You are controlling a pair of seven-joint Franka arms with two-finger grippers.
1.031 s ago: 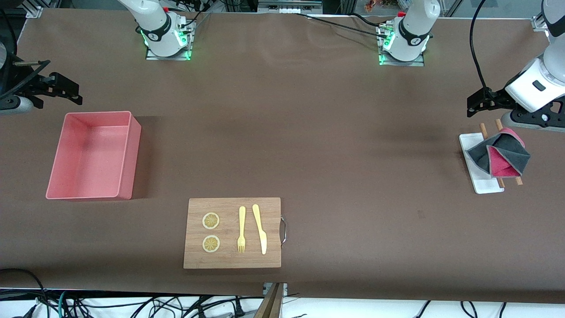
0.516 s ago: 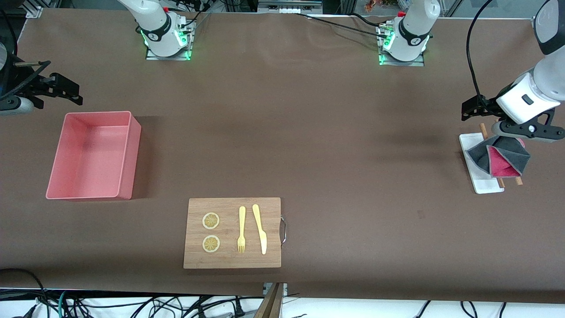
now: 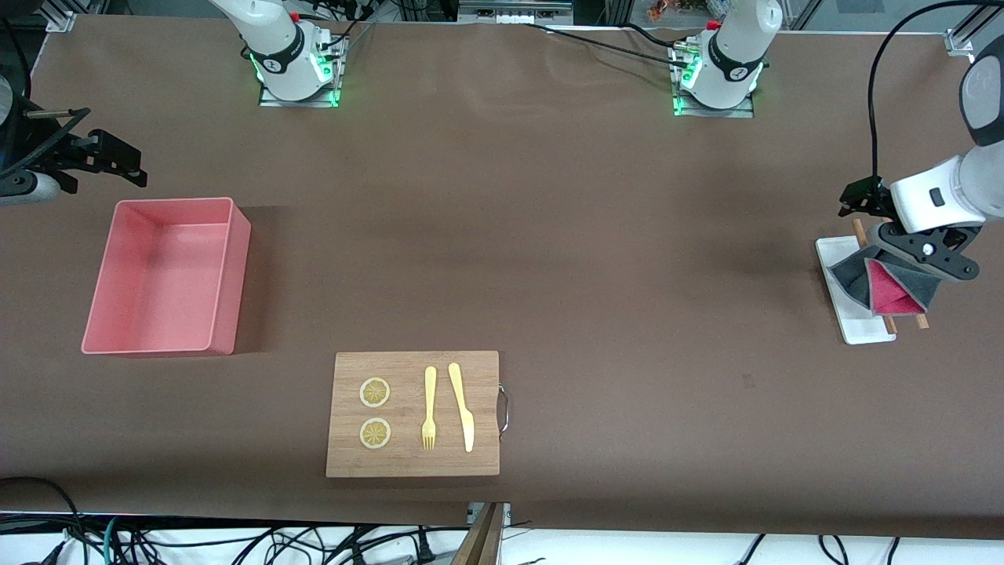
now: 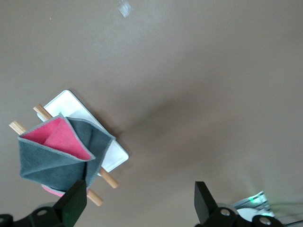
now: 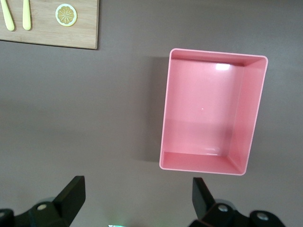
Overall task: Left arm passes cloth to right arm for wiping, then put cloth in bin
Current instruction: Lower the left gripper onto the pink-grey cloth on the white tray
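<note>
Left gripper (image 4: pixel 137 203) hangs over the cloth (image 3: pixel 886 284), fingers spread wide, gripping nothing. Cloth lies folded on two wooden sticks (image 3: pixel 860 231) across a white tray (image 3: pixel 856 326) at the left arm's end of the table. Right gripper (image 5: pixel 137 203) waits, fingers wide apart, above the bin (image 3: pixel 165 275).

I see even, bright overhead light. The bin (image 3: pixel 165 276) throws a soft shadow toward the left arm's end of the table (image 3: pixel 549 235). Small glare spot on bin floor in right wrist view. Focus sharp throughout.
</note>
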